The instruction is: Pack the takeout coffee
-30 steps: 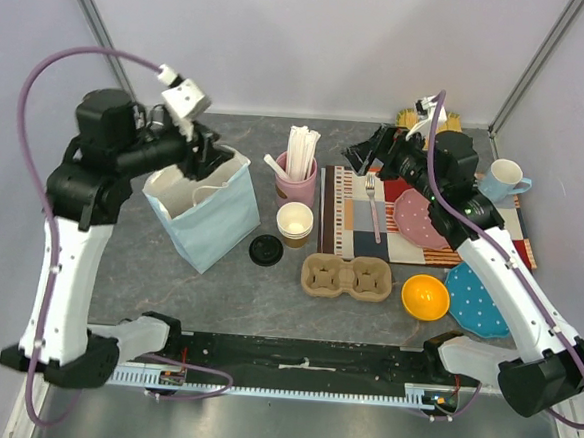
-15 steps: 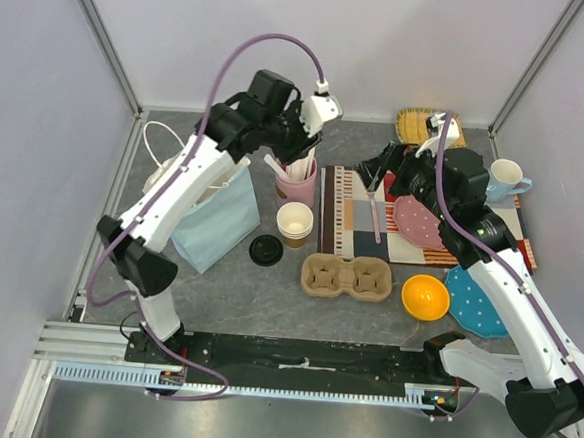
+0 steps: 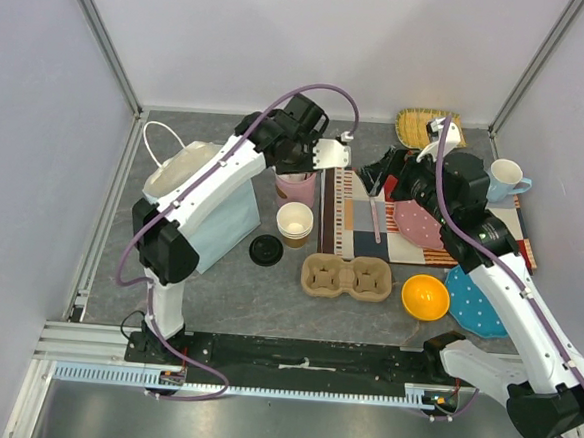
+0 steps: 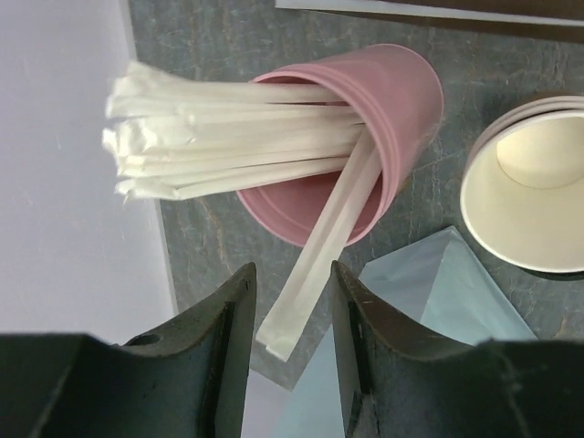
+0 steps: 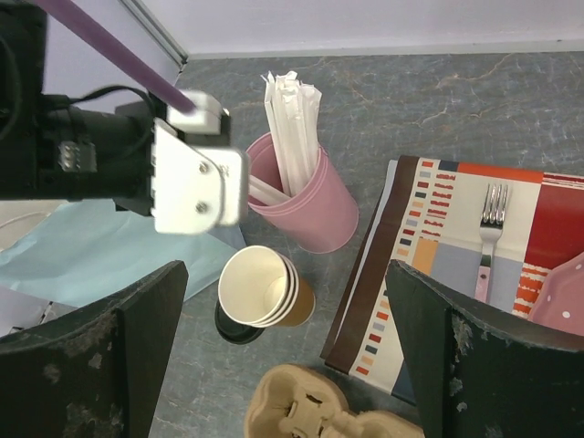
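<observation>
Left arm [image 3: 210, 178] has swung off the bag [image 3: 234, 223] and across to the pink cup [image 3: 294, 187] since a sec ago; right arm's barely shifted. Left end effector [image 4: 292, 274] is half-closed w/ a finger either side of one straw [image 4: 321, 239] leaning out of that cup, not pinching it yet as far as I can see. Right end effector [image 5: 287, 347] is spread wide, holding nothing, near the placemat [image 3: 356, 229].

Risks, biggest first:
- **Bag:** my arm lies right over it, so any drag on the way back could crush or tip it.
- **Pink cup:** it looks light & top-heavy w/ the straw bundle [image 4: 228, 128]. An angled pull could topple it, prob onto the paper cup [image 3: 294, 222] just beside.
- **Paper cup:** it stands lidless on the counter between pink cup and carrier [image 3: 346, 278], its lid [image 3: 266, 249] loose next to it. So there's no finished coffee to pack yet, and a knock would send it rolling.
- **Straw:** it's thin, prob slick in its wrapper, and may slip out or drag neighbours along.

Room: pale walls on three sides, metal posts at the far corners. Counter [image 3: 266, 307] is grey, stone-look, matte. Its right half is crowded w/ the placemat, plates and an orange bowl [image 3: 425, 296].
</observation>
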